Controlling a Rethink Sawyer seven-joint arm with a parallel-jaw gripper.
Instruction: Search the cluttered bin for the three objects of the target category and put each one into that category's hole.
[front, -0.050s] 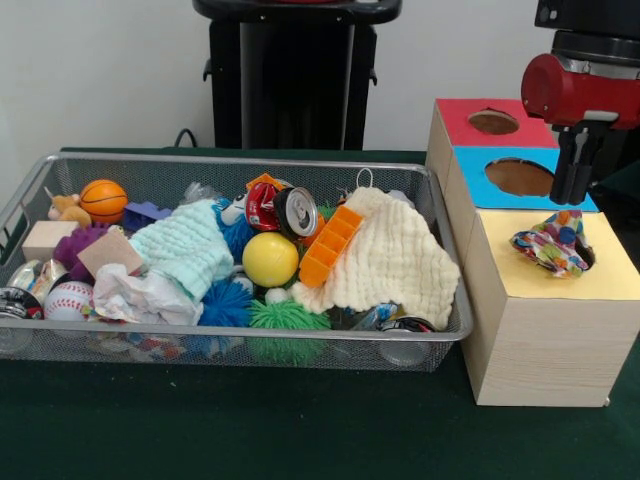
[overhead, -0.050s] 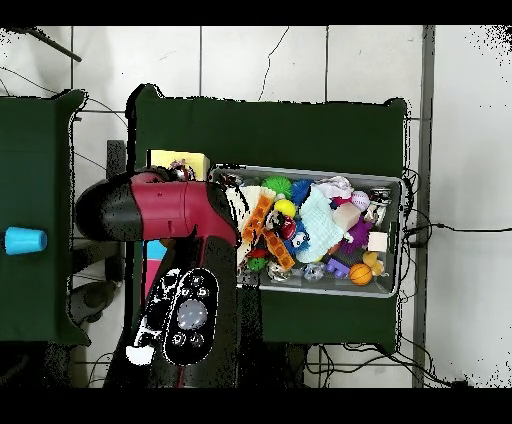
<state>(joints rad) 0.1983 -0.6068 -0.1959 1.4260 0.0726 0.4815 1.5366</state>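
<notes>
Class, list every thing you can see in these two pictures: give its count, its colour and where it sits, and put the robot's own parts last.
Wire bin: one, silver, on the green table.
Sorting box: one, wooden, right of the bin; red, blue and yellow tops.
Patterned cloth: one, multicoloured, sitting in the yellow top's hole.
Cream cloth: one, bin's right end.
Mint cloth: one, bin's middle.
Yellow ball: one, bin's centre.
Basketball: one, orange, far left corner.
Baseball: one, white, near left.
Soda can: one, red, middle rear.
Orange trays: two, one on the cream cloth, one behind the soda can.
Spiky ball: one, green, near wall.
Gripper: one, black, above the patterned cloth.
</notes>
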